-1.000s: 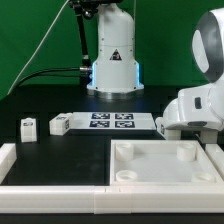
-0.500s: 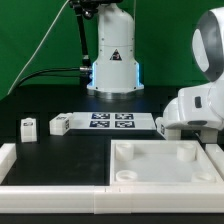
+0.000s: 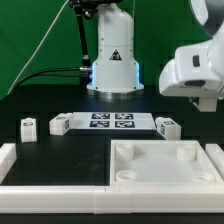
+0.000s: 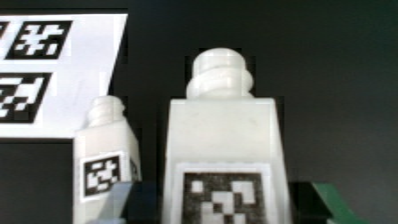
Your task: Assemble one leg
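In the wrist view my gripper [image 4: 228,208] is shut on a leg [image 4: 222,135], a stubby white peg-block with a square tag facing the camera; a finger [image 4: 338,203] shows on each side of it. A second leg [image 4: 103,150] lies on the black table below, next to the marker board [image 4: 54,60]. In the exterior view my gripper [image 3: 204,98] hangs above the table at the right, and the held leg is not clear there. One leg [image 3: 166,127] lies right of the marker board [image 3: 110,122], and two legs [image 3: 59,125] [image 3: 28,127] lie left of it.
The large white square tabletop [image 3: 165,186] with corner holes lies in front, right of centre. A white rail [image 3: 40,172] runs along the front left. The robot base [image 3: 113,60] stands at the back in front of a green screen.
My gripper has risen from the table at the right and now hangs higher. The leg right of the marker board, half covered before, is in plain view.
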You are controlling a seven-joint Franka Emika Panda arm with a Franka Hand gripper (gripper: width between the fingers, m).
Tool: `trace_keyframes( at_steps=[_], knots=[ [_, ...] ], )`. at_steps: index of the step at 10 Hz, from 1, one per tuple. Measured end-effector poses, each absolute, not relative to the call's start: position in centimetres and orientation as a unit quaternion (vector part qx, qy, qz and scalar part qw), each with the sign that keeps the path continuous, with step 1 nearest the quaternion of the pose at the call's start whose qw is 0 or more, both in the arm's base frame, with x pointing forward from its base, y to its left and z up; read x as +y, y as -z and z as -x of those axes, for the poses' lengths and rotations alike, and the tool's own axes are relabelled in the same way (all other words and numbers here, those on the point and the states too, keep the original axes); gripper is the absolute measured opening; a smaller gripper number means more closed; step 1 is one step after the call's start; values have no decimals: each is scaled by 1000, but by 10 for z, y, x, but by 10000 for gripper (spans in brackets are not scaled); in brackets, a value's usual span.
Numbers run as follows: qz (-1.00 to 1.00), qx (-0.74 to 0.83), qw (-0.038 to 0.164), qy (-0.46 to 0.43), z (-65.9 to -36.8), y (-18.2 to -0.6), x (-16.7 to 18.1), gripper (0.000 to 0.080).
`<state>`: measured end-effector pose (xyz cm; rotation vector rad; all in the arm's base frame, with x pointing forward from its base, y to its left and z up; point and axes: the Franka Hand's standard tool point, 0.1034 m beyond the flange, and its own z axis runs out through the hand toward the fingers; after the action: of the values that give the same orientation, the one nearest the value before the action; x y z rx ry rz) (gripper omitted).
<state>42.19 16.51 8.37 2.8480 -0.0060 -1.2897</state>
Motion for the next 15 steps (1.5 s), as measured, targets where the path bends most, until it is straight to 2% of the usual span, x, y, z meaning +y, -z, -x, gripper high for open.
trace_keyframes(
  at_steps=[2,3,5,6,9,10,11,13,15],
  knots=[
    [-913,-2,7,409,-421,-79,166,288],
    [-934,-4,-1,358,-432,-76,170,288],
    [-965,6,-14,262,-432,-78,168,288],
    [-972,13,-18,236,-432,-75,159,288],
    [-995,43,-28,87,-445,-85,130,288],
    [-998,53,-33,10,-459,-90,116,288],
    [-997,64,-32,-39,-462,-90,100,288],
    [-990,66,-30,-122,-475,-94,95,289],
    [-991,67,-29,-115,-471,-91,93,289]
  ],
)
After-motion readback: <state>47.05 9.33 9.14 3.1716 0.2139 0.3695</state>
